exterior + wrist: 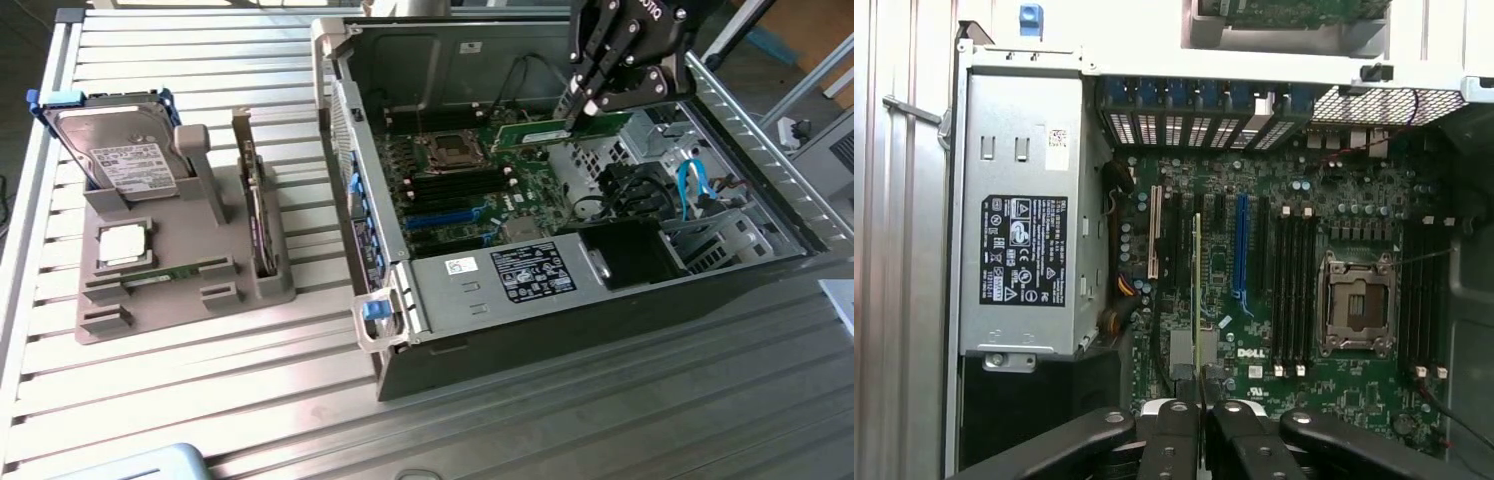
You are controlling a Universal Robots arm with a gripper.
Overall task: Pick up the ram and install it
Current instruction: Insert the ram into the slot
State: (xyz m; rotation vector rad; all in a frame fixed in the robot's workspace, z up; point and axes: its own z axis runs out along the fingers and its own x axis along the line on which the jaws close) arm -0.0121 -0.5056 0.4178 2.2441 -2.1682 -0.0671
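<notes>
Fixture [160, 305] of grey plastic sits outside the computer case [534, 345], on the exterior view's left. It carries a hard drive [127, 160], a processor chip [123, 245] and an expansion card [254, 205] standing on edge, on the side nearest the case.

Inside the case, the motherboard [454, 190] lies exposed, with the power supply [514, 275] at the case's near end.

Over the far right part of the case interior, the gripper [582, 105] hangs above the board with its jaws pinched on the ram [534, 133]. It grips the stick near its middle, so both ends jut out unsupported above the board.

In the wrist view the ram [1198, 300] appears edge-on between the gripper [1201, 400] fingers. It is lined up over the expansion slots, near the blue slot [1240, 250], and well apart from the memory slots [1294, 290] beside the processor socket [1351, 305].

Risks, as judged:
- A grip near the middle may still let the stick pivot under seating pressure.
- Lowering it on the present line would strike board parts, not a memory slot.
- Whether the slot latches are open and which way the notch faces cannot be told; either fault would jam the stick.
</notes>
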